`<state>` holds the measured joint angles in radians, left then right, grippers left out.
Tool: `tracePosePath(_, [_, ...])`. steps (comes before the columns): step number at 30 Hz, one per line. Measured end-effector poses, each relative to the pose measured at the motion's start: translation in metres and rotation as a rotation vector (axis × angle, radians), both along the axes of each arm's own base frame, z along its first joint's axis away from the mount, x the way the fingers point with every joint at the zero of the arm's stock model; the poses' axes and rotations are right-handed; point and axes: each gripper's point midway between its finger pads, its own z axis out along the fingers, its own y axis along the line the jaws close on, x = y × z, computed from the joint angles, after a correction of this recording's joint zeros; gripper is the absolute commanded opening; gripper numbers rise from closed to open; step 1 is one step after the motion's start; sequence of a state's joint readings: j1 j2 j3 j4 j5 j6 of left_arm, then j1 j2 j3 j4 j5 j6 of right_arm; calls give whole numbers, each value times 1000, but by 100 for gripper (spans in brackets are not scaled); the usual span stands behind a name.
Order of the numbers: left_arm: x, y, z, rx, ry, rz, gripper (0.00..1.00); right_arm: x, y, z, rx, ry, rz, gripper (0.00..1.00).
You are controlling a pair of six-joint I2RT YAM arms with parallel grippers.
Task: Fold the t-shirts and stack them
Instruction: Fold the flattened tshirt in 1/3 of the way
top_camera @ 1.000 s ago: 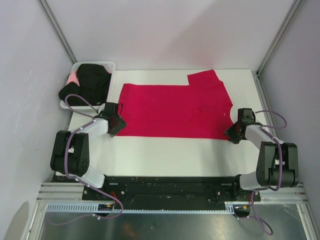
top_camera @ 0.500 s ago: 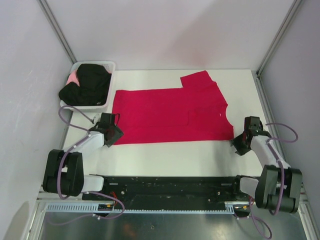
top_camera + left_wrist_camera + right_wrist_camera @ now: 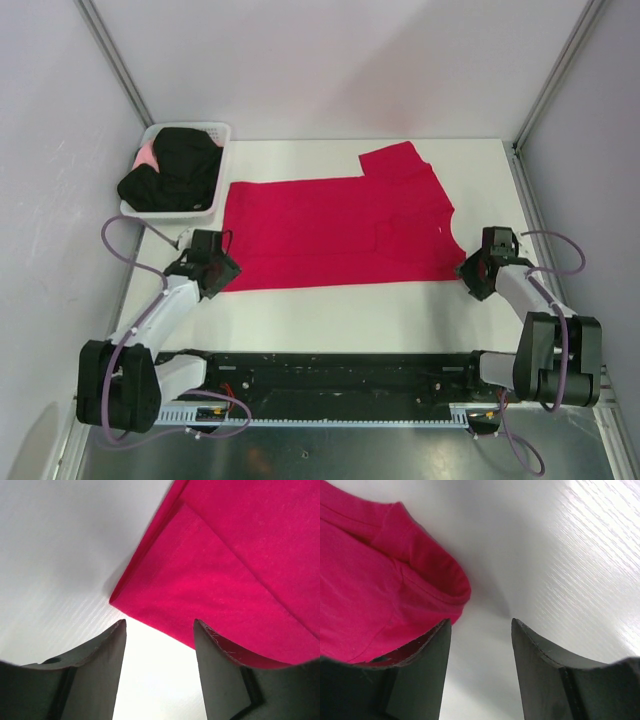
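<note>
Both end effectors stand open at the near edge of a red t-shirt (image 3: 340,230) spread across the white bench (image 3: 330,320). The left end effector (image 3: 207,268) is at the shirt's near-left corner and the right end effector (image 3: 478,272) at its near-right corner, and neither holds anything. The shirt lies flat in a long band, doubled over on itself at the left corner, with one sleeve (image 3: 400,160) jutting toward the far side.

In the wrist views bare bench shows between each pair of jaws. Cloth lies against one finger (image 3: 220,680) of the left arm and one finger (image 3: 420,675) of the right.

The lengthwise fold looks laid down, so the job now is probably a clean withdrawal. That means lifting straight up and away from the hem — not sideways — so the touching fingers do not drag the edge or reopen the layers. Both arms should then regrip evenly for the crosswise fold.

At the far-left corner a white basket (image 3: 222,130) holds a heap of black t-shirts (image 3: 175,165) that spills over its left rim. A patch of something pink (image 3: 148,155) shows at the heap's left side — what it is cannot be told.
</note>
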<state>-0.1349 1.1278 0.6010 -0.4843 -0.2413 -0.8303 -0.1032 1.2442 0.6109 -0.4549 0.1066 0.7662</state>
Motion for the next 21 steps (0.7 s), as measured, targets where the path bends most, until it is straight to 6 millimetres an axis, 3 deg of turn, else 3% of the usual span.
tracePosePath(5, [-7,6,3,20,-2,23,61,13,-2,3,-9,-50,10,55])
tracePosePath(11, [-27,16,-13,52,57,66,61,24,-4,2,-13,-75,16,44])
tracePosePath(15, [-31,20,-16,65,74,84,61,25,-4,-7,-7,-54,20,30])
tracePosePath(19, [-32,24,-17,78,78,99,61,27,-5,-11,-5,-51,22,6])
tracePosePath(21, [-32,26,-19,86,84,103,61,28,-6,-11,-6,-52,18,1])
